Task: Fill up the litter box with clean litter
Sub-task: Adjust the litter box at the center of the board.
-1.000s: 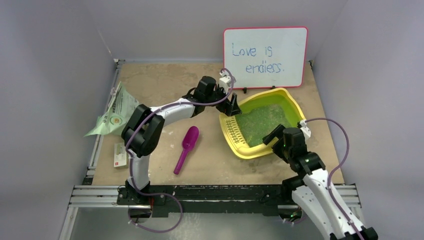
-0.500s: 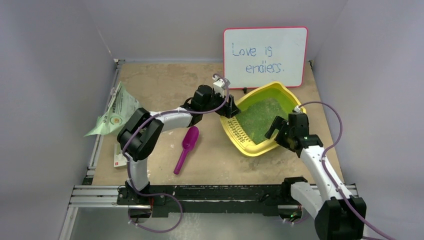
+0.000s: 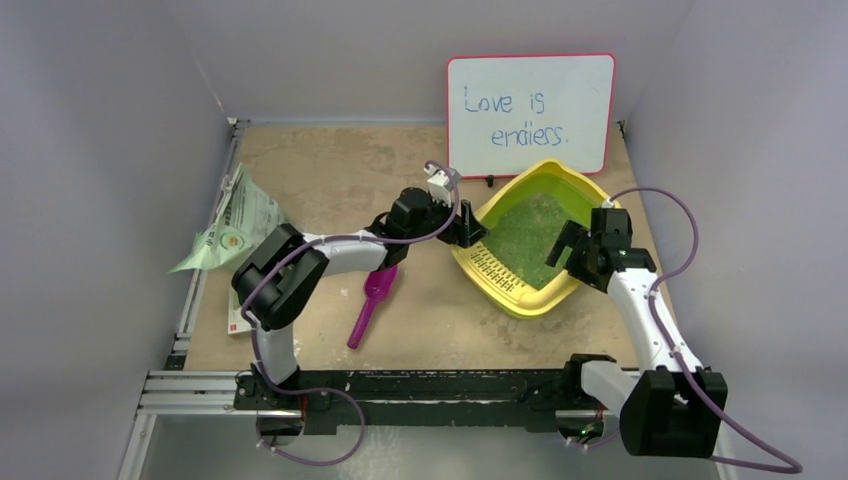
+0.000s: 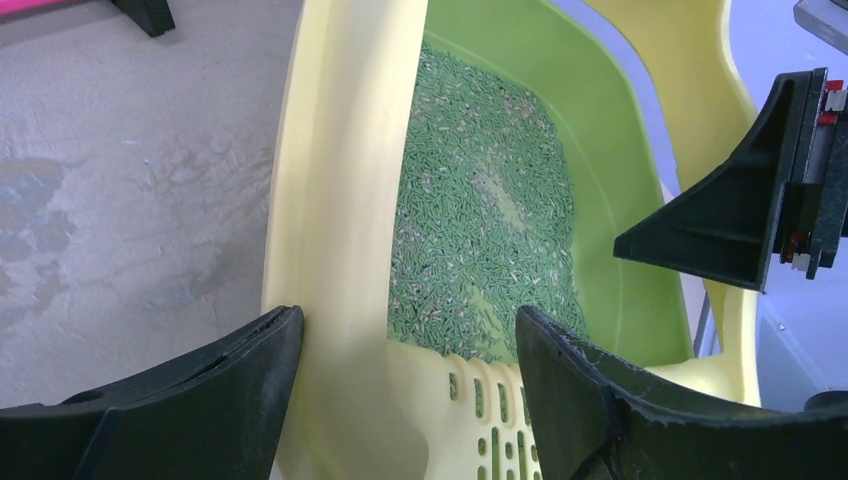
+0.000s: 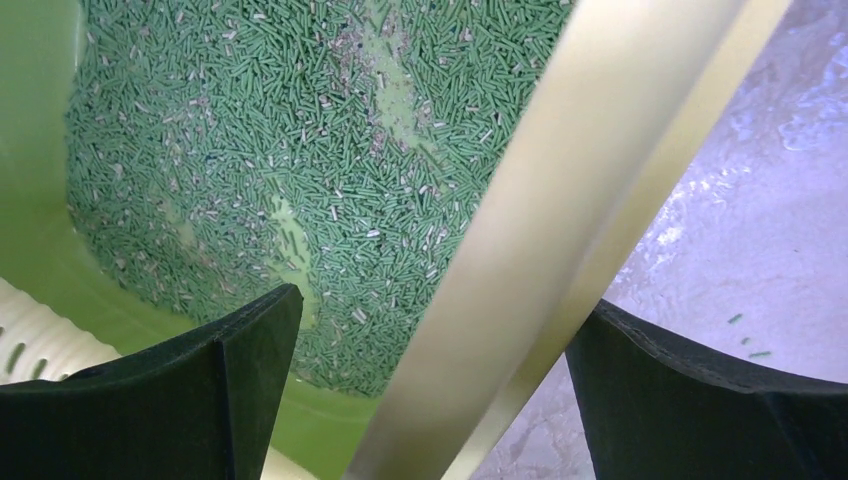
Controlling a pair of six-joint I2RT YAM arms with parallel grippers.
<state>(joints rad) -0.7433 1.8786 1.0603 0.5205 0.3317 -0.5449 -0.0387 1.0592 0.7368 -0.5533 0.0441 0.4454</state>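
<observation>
- Fingers (image 4: 210, 400) of left gripper (image 4: 405, 325) spread wide, straddling left rim of litter box (image 3: 527, 305) at its grille end. Outer finger close against rim, inner finger clear of it over the slots. Not clamped.
- Jaws of right gripper (image 5: 440, 305) fully apart, box's right rim passing between them with a gap on the inner side only. Nothing held.
- Box sits far right on table (image 3: 330, 170), turned diagonally, just in front of whiteboard (image 3: 530, 113), grille end nearer the arms.
- Inside box: clean litter (image 3: 530, 230), thin green layer, a few bare streaks of floor showing.
- Also noted: magenta scoop (image 3: 368, 300) on table beneath left arm, green bag (image 3: 230, 230) at left edge.
</observation>
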